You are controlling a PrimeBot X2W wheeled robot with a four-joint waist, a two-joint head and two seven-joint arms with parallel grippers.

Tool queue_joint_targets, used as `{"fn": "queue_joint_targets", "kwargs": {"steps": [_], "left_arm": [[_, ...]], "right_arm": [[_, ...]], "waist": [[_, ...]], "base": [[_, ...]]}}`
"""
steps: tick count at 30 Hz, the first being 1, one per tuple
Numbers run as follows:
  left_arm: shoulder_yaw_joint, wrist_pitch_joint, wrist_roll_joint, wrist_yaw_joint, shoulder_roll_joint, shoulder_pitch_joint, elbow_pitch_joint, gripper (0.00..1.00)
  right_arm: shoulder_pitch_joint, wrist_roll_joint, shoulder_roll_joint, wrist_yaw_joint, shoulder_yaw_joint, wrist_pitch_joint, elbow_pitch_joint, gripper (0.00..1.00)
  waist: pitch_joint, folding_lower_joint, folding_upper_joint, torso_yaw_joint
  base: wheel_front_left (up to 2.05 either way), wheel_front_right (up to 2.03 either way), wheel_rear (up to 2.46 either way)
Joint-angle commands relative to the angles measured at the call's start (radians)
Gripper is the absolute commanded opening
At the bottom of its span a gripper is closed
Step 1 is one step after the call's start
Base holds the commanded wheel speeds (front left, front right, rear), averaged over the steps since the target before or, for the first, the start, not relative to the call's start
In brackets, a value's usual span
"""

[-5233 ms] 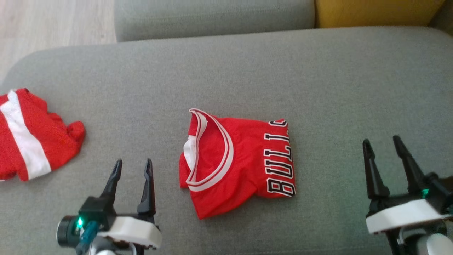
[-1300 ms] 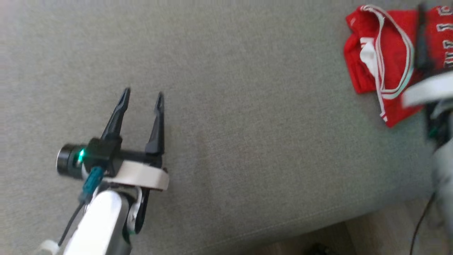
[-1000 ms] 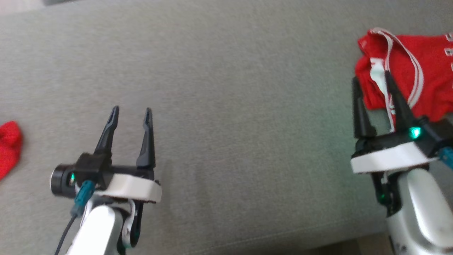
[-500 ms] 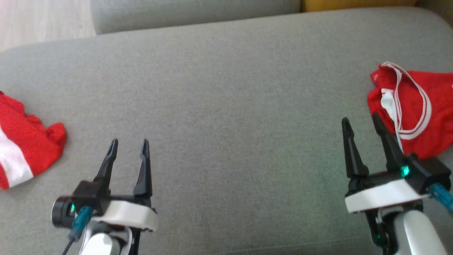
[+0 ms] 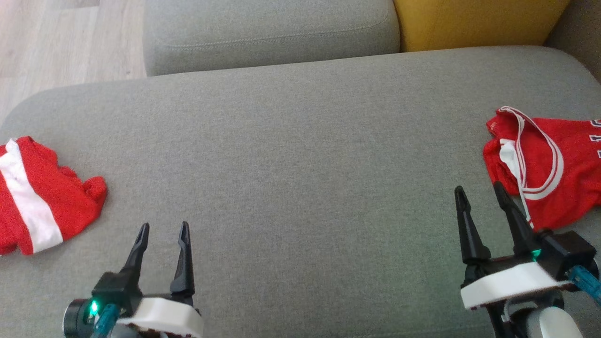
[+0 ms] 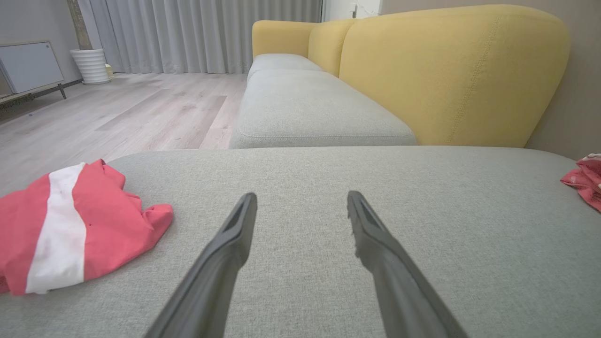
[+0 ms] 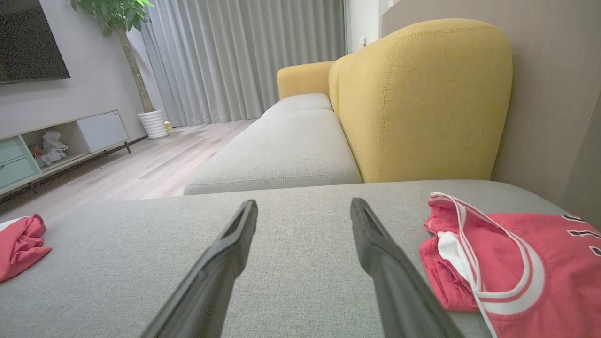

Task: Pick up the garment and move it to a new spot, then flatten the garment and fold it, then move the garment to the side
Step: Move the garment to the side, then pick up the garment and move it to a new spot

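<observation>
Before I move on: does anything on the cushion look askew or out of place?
The striped garment at the left edge of the cushion lies crumpled in a heap. The jersey at the right lies folded, its collar slightly rumpled. Nothing looks spilled or damaged.

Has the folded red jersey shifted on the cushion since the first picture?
Yes. The jersey now lies far to the robot's right, near the grey cushion's right end; the gap to the red-and-white garment at the left end has widened.
</observation>
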Motion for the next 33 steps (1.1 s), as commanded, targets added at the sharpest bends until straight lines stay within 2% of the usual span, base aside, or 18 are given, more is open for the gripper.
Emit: {"fn": "queue_joint_targets", "kwargs": {"steps": [1, 33], "left_arm": [[0.039, -0.005, -0.009, 0.006, 0.016, -0.028, -0.036, 1.00], [0.023, -0.007, -0.017, 0.010, 0.018, -0.051, -0.023, 1.00]], "right_arm": [[-0.015, 0.000, 0.002, 0.007, 0.019, 0.006, -0.039, 1.00], [0.002, -0.025, 0.012, 0.007, -0.001, 0.031, -0.047, 1.00]], "waist": [[-0.001, 0.0001, -0.0001, 0.000], [-0.003, 0.0001, -0.0001, 0.017]], "base": [[0.00, 0.00, 0.00], [0.00, 0.00, 0.00]]}}
